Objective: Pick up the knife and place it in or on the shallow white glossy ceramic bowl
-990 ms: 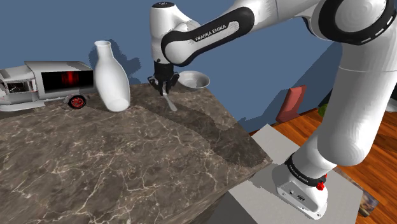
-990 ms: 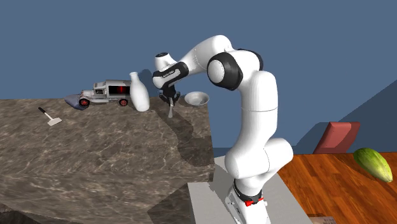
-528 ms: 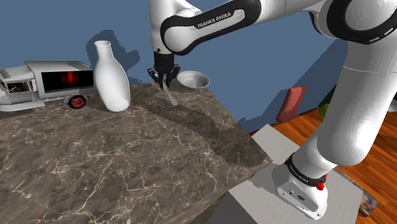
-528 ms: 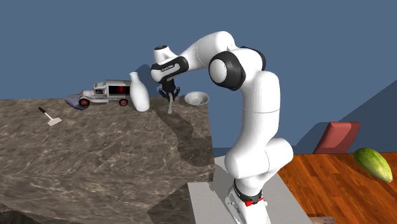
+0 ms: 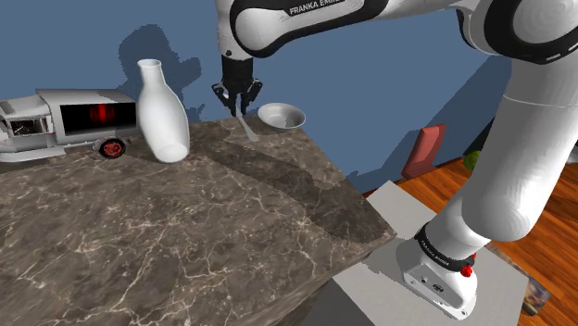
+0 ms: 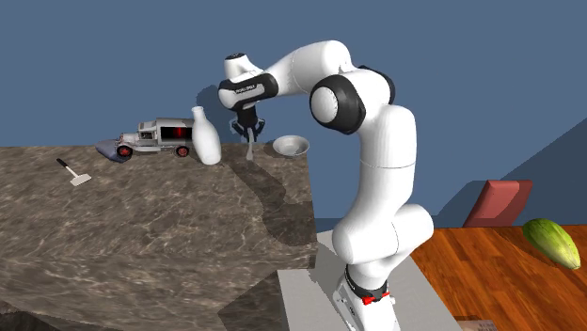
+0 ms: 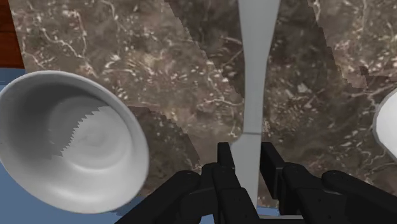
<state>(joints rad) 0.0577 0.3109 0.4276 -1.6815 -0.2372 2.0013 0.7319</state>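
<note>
Over the counter point(image 5: 185, 231) near the bowl point(image 7: 38, 159), the gripper point(image 7: 245, 156) pinches the grey knife point(image 7: 257, 63) at what seems its blade; stiff, light, likely slick, it could swivel

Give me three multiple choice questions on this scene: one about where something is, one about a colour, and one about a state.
1. Where is the bowl?
A) at a corner of the table
B) on a shelf
C) on a chair

2. What colour is the vase?
A) red
B) white
C) green

3. What state is the knife in?
A) lying flat on the table
B) clasped between the fingers
C) resting in the bowl

Answers:
1 A: in the shoulder view the bowl sits by the table's edge at its corner.
2 B: the vase is plain white.
3 B: the wrist view shows the fingers closed on the knife.
</note>
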